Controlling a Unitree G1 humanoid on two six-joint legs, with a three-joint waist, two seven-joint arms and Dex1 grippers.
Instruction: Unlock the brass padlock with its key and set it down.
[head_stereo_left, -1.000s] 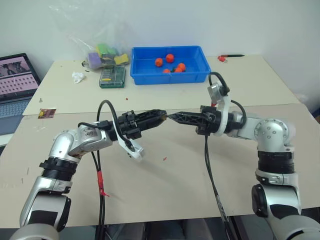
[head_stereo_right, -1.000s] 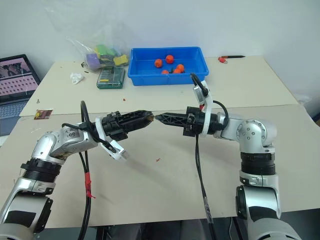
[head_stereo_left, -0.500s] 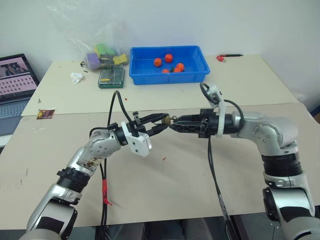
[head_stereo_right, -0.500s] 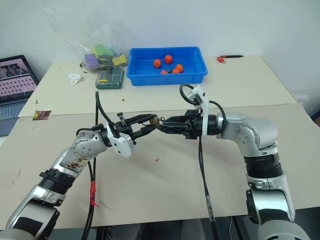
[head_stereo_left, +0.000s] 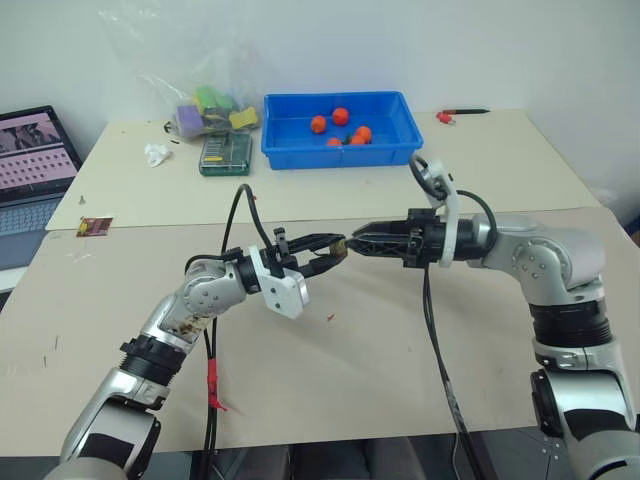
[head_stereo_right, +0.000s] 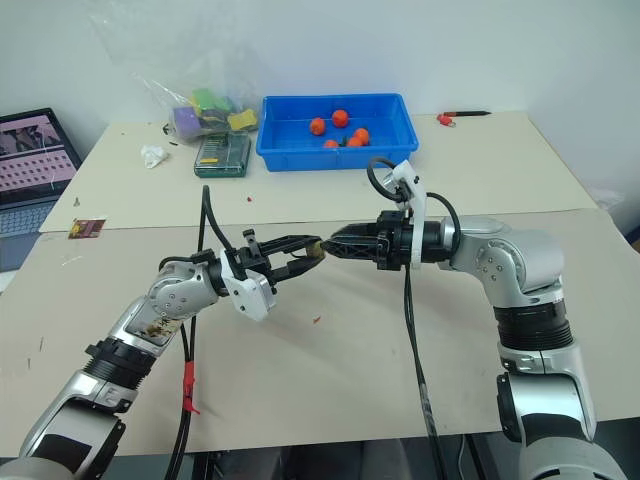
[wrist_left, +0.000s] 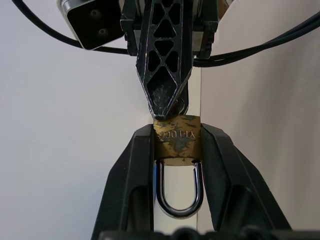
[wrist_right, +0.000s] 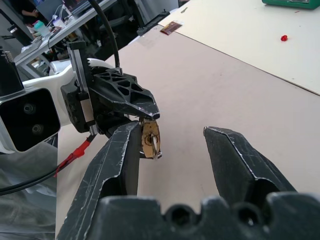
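The brass padlock (wrist_left: 176, 141) is pinched by its body between the fingers of my left gripper (wrist_left: 177, 131), held in the air over the middle of the table (head_stereo_left: 400, 350). Its silver shackle (wrist_left: 178, 200) loops back between those fingers, and both legs meet the body. A small silver key (wrist_right: 157, 150) sticks out of the padlock (wrist_right: 149, 139). My right gripper (wrist_right: 172, 132) faces it tip to tip, open, with one finger (wrist_left: 165, 75) touching the padlock's end. In the left eye view the left gripper (head_stereo_left: 338, 247) and the right gripper (head_stereo_left: 358, 240) meet.
A blue bin (head_stereo_left: 300, 150) with red-orange balls stands at the back. Beside it are a green box (head_stereo_left: 224, 153), a plastic bag of items (head_stereo_left: 205, 108) and crumpled paper (head_stereo_left: 155, 154). A laptop (head_stereo_left: 30, 160) sits far left, a small card (head_stereo_left: 93, 227) near it, a red scrap (head_stereo_left: 329, 319) below the grippers.
My right gripper has gone from shut to open at the padlock's end. The left wrist has rolled, turning the padlock with it. Both hands stay at about the same spot.
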